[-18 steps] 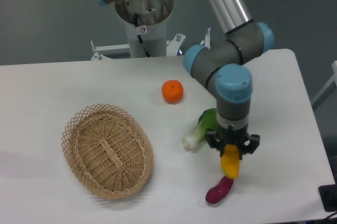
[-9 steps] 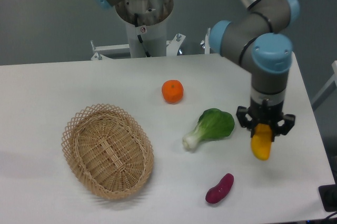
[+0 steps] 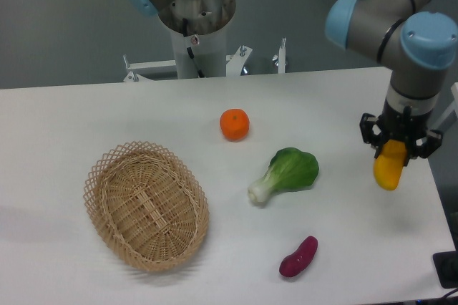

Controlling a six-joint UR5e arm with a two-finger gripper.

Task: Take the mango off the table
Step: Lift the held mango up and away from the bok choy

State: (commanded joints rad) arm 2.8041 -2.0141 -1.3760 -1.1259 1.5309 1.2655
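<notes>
The mango (image 3: pixel 388 168) is a smooth yellow-orange oblong fruit. It hangs from my gripper (image 3: pixel 398 142), which is shut on its upper end. The gripper holds it in the air above the right side of the white table (image 3: pixel 86 112), close to the right edge. The mango's lower end points down and is clear of the tabletop. The fingers are dark and partly hide the mango's top.
A round orange (image 3: pixel 235 124) lies mid-table. A green bok choy (image 3: pixel 286 172) lies right of centre. A dark purple sweet potato (image 3: pixel 299 256) lies near the front edge. A wicker basket (image 3: pixel 147 205) stands at the left. The arm's base column (image 3: pixel 195 26) stands behind the table.
My gripper has carried the mango up and to the right, from just above the sweet potato to near the table's right edge. The bok choy, hidden in part before, is now fully in view.
</notes>
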